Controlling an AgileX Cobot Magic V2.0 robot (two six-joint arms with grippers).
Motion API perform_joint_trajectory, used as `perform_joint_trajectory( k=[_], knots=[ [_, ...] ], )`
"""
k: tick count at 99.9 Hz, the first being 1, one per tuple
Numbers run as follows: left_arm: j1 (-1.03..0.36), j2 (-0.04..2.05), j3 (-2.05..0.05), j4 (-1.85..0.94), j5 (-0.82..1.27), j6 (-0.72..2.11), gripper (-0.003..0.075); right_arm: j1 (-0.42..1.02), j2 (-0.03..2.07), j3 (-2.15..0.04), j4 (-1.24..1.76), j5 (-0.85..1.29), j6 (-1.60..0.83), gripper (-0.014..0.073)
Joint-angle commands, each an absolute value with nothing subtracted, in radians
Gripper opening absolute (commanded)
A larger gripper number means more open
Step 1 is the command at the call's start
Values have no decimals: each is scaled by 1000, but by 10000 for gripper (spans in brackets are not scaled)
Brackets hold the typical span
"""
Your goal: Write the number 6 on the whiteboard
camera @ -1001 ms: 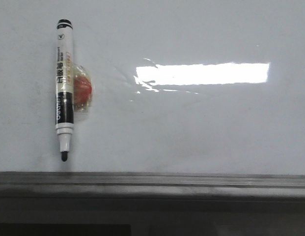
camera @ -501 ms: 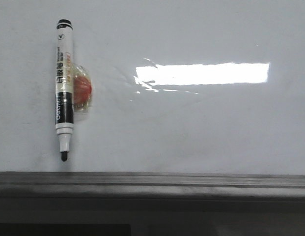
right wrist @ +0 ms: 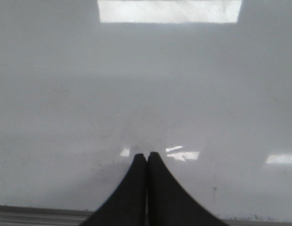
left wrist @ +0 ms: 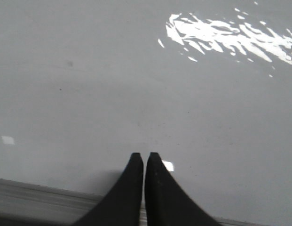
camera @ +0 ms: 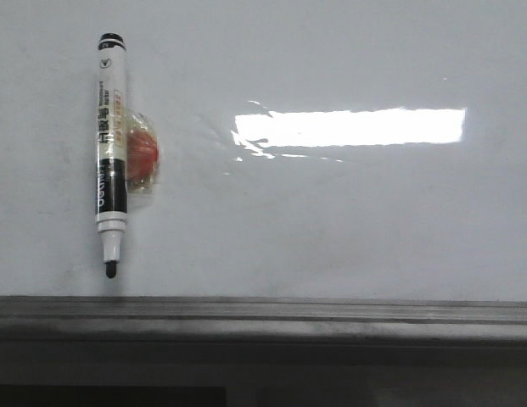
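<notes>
Nothing has moved: both end effectors (left wrist: pixel 144 157) (right wrist: pixel 146 156) stay pinched closed, empty, over the whiteboard (camera: pixel 331 229).

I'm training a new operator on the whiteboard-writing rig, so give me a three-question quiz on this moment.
1. True or false: a number 6 is already drawn on the large glossy white-grey whiteboard.
2. Which way does the black tip of the uncapped white-and-black marker pen point in the front view? A) toward the dark grey ledge B) away from it C) sideways toward the bright glare
3. Fill in: the black fingers of the left gripper and the right gripper are both ____, holding nothing.

Key: 1 false, no such line shows on the board. 2 A. 3 shut.
</notes>
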State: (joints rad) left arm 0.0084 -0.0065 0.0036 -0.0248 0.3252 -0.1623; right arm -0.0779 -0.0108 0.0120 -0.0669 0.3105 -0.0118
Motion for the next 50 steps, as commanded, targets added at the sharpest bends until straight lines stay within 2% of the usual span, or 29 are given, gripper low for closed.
perform_joint_trajectory(
  k=[1, 23, 50],
  knots=[
    [11, -37, 48, -32, 254, -162, -19, -84, -29, 40, -67, 207, -17, -64],
    [11, -37, 48, -6, 254, -162, -19, -84, -29, 40, -64, 174, -17, -64],
    [11, -37, 48, 46, 196, -162, -19, -84, -29, 40, 136, 138, -17, -64]
  ],
)
